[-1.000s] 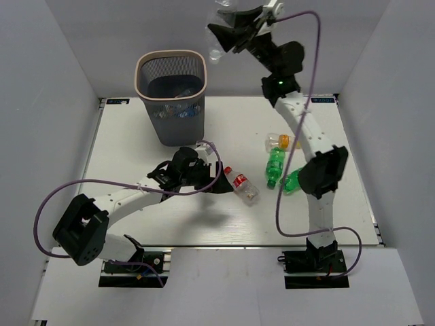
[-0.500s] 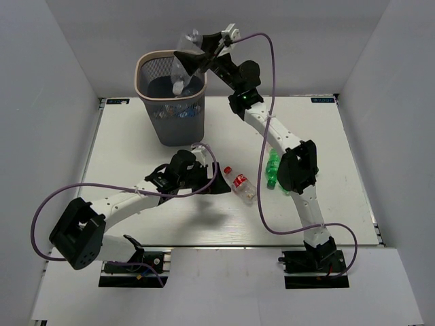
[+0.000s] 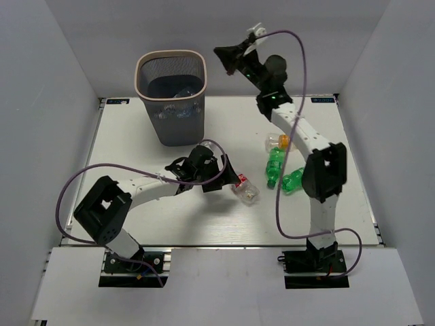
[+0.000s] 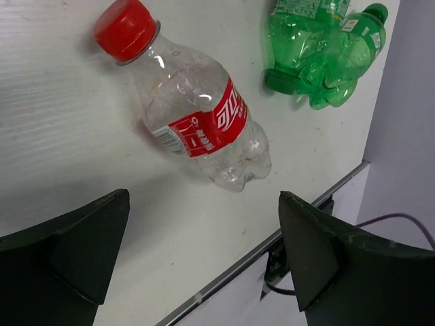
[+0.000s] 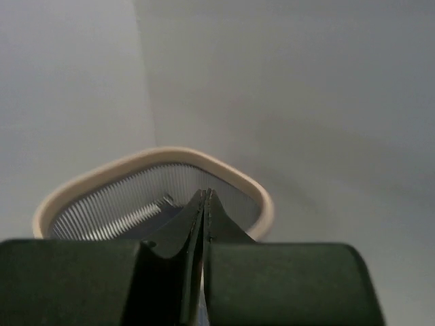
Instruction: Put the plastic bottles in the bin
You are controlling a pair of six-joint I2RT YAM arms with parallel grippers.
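A clear bottle with a red cap and red label [image 3: 246,190] [image 4: 197,115] lies on the white table just beyond my left gripper [image 3: 228,178] [image 4: 204,231], which is open and holds nothing. Two green bottles [image 3: 275,165] [image 4: 319,41] lie side by side further right, and an orange-capped bottle [image 3: 279,141] lies behind them. The dark mesh bin [image 3: 139,68] [image 5: 224,170] stands at the back left, with bottles [image 3: 180,95] dimly visible inside it. My right gripper [image 3: 221,53] [image 5: 205,197] hangs high, to the right of the bin's rim, shut and empty.
The right arm [image 3: 299,132] arches over the orange-capped and green bottles. The table's near edge [image 4: 272,238] runs well short of the left gripper. Grey walls close in the table at the back and on both sides.
The right gripper carried a clear bottle over the bin, let it go, pulled back to the right and shut. The left gripper slid right, close to the red-label bottle.
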